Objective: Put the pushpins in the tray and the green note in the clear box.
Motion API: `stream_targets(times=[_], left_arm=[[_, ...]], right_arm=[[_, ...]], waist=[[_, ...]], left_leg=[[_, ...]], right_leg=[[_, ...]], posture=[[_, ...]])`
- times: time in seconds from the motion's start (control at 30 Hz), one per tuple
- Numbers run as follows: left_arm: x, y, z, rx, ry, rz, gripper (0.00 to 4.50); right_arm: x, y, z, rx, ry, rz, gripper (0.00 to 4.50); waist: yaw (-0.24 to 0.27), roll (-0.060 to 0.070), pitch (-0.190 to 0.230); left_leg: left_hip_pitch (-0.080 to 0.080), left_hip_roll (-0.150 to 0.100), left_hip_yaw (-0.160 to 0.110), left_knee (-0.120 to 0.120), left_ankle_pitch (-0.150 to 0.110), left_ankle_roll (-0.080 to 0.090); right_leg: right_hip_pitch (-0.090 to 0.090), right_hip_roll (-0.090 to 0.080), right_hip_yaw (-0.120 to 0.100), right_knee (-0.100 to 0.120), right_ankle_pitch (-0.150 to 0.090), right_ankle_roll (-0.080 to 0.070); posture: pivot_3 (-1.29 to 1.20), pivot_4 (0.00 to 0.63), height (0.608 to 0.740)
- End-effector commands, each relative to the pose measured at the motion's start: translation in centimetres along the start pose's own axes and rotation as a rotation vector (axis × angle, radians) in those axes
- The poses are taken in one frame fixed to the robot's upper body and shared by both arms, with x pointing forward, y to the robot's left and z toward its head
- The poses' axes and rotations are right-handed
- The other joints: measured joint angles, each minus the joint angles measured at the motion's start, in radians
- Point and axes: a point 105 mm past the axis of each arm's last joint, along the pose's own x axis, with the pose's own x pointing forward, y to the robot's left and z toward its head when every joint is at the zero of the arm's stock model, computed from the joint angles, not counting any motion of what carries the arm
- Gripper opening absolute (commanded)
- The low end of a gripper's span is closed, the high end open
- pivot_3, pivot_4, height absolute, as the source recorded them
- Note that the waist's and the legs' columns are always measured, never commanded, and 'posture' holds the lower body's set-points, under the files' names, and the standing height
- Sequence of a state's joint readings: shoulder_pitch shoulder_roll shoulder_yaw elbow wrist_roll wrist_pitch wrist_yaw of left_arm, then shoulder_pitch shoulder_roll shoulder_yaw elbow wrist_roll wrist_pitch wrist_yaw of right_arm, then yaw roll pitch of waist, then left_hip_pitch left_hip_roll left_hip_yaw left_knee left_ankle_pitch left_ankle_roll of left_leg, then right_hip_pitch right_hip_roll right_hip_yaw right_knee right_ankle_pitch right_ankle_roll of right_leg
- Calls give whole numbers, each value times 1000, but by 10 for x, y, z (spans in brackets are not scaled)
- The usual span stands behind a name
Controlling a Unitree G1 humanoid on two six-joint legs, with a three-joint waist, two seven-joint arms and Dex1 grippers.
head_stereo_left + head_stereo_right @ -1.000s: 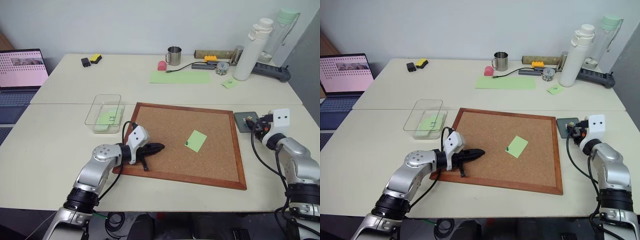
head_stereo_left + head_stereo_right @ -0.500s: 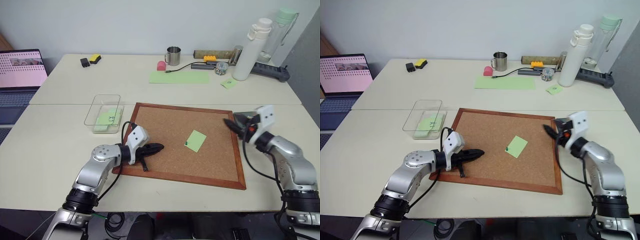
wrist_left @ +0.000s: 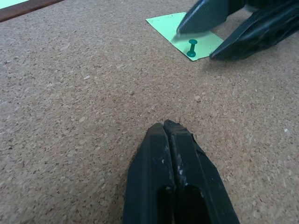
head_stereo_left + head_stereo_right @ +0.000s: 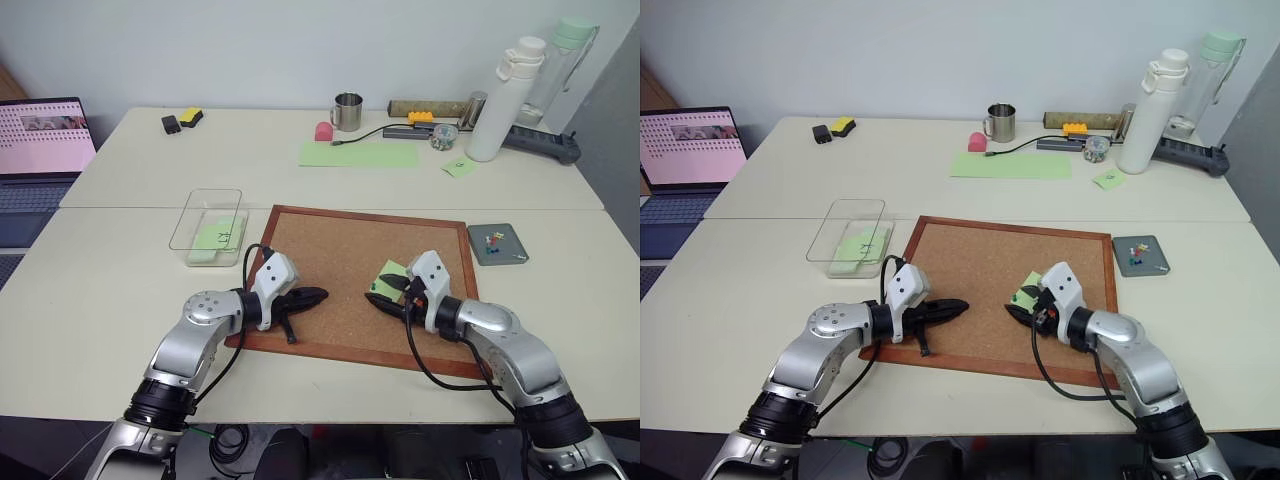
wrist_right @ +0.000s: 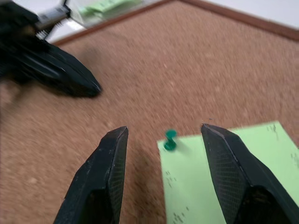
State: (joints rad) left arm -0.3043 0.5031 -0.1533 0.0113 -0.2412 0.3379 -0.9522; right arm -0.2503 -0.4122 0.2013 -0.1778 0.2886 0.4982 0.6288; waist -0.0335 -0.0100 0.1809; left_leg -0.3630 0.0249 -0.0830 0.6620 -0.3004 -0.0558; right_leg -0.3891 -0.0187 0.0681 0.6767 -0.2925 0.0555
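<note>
The right gripper (image 5: 161,175) is open. Its two black fingers (image 5: 100,179) stand apart, one on each side of a tiny green pushpin (image 5: 170,139). The pin is stuck in the corner of the green note (image 5: 219,168) and stands up from it. The fingers are not touching the pin. In the left eye view this gripper (image 4: 385,301) sits a little right of the middle of the frame, over the cork board (image 4: 330,250), and its tips cover the near corner of the note (image 4: 391,271).

The left gripper (image 3: 170,154) is closed. Its two fingers press together with nothing between them. It lies low over the bare cork. In the left eye view it (image 4: 312,296) is just left of the middle of the frame and points toward the right gripper, with a gap of cork between them.

The tray (image 4: 497,244) is at the right of the frame, on the table (image 4: 100,290) just past the board's right edge. A few small coloured pins (image 4: 490,239) lie in it.

The clear box (image 4: 207,226) is left of the board's upper left corner. A small green note with dark marks (image 4: 217,236) lies inside it.

At the top of the frame, on the far table, are a long pale green sheet (image 4: 358,153), a metal mug (image 4: 347,112) and a white bottle (image 4: 506,98). A laptop (image 4: 42,140) is at the far left edge.
</note>
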Motion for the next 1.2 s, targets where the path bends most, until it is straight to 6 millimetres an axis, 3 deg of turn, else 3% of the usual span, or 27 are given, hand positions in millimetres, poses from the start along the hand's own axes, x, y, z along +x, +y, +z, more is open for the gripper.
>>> stream_targets(times=[0.03,0.47,0.6,0.8,0.9,1.07,1.1,1.2], left_arm=[[-3,-5,-15,-35,52,-10,0],[-3,-5,-15,-37,50,-4,0],[-3,-5,-15,-38,50,-4,0],[-3,-4,-15,-40,51,-5,0],[-2,-2,-11,-70,26,8,0],[2,12,32,-274,-180,35,0],[1,14,41,-310,-216,23,380],[-3,14,67,-438,-319,-52,924]], right_arm=[[4,-1,2,-3,-17,-5,2562],[13,3,7,19,-52,16,12],[9,-1,15,4,-76,10,12],[0,6,60,-133,-196,49,12],[-6,9,69,-205,-196,62,12],[-13,12,55,-446,-88,126,12],[-15,13,54,-480,-78,139,0],[-19,13,55,-568,-64,182,0]], waist=[[0,0,0],[0,0,0],[0,0,0],[0,0,0],[0,0,0],[5,-2,1],[6,-2,2],[1,-5,3]], left_leg=[[0,0,0,0,0,0],[0,0,0,0,0,0],[0,0,0,0,0,0],[0,0,0,0,0,0],[-1,0,0,0,0,0],[-2,0,-2,1,0,0],[-2,-1,-2,1,0,0],[-2,-1,-2,2,0,0]], right_leg=[[0,0,0,0,0,0],[0,0,0,0,0,0],[0,0,0,0,0,0],[0,0,0,0,0,0],[-1,0,0,0,0,0],[0,-1,-2,-1,0,0],[0,-1,-2,-1,0,0],[0,-1,-2,1,0,0]], posture=[[0,150,740],[0,150,740],[0,150,740],[0,150,740],[0,150,740],[0,150,740],[0,150,740],[0,150,740]])
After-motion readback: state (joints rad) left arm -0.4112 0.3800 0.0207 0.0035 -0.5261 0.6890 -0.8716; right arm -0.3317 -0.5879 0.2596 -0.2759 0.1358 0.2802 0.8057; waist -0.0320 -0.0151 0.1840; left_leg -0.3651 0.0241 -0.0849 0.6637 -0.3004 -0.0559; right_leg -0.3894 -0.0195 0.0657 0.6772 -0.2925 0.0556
